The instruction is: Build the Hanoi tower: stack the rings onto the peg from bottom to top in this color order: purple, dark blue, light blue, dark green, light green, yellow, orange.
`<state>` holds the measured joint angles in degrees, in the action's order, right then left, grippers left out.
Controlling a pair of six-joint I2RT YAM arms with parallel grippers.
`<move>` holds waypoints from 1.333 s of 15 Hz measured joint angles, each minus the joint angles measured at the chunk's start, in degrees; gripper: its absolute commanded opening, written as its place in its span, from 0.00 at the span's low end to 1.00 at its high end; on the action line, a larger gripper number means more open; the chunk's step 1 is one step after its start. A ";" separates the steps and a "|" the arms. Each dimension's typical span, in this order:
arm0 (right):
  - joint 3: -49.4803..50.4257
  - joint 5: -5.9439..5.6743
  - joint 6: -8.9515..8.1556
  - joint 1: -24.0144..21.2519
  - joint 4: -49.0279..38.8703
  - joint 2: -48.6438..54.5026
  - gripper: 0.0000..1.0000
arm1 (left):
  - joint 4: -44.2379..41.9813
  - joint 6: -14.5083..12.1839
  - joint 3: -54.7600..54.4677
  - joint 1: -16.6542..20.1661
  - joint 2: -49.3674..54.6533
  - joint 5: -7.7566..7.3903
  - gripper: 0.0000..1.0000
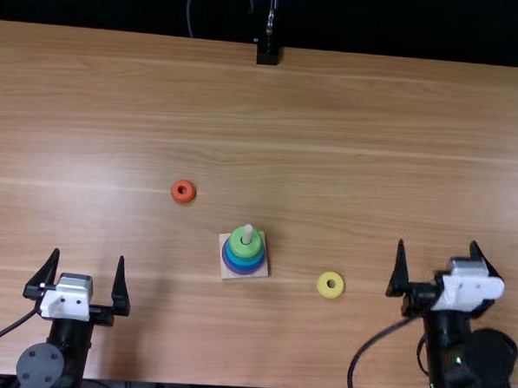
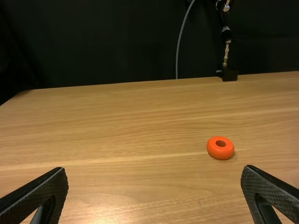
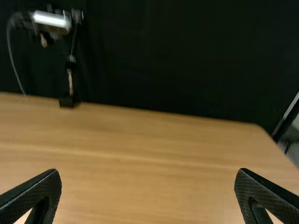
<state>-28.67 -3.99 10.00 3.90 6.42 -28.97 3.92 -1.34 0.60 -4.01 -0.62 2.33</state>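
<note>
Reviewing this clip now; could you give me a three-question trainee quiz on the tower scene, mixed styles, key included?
1. Multiple choice: what colour is the top ring on the peg?
a) yellow
b) light green
c) purple

2. True or false: the orange ring lies nearer the left gripper than the right gripper.

3. Fill in: by the task's order, the next ring to go on should be the ____ one.

Key: 1 b; 2 true; 3 yellow.
</note>
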 measured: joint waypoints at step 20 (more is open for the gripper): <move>-17.73 6.82 0.07 19.37 23.21 -54.21 1.00 | 0.07 -0.02 0.04 -0.02 0.00 0.00 1.00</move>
<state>-46.39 2.83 10.07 23.27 29.63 -83.18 3.99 -1.37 0.64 -4.03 -0.62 2.33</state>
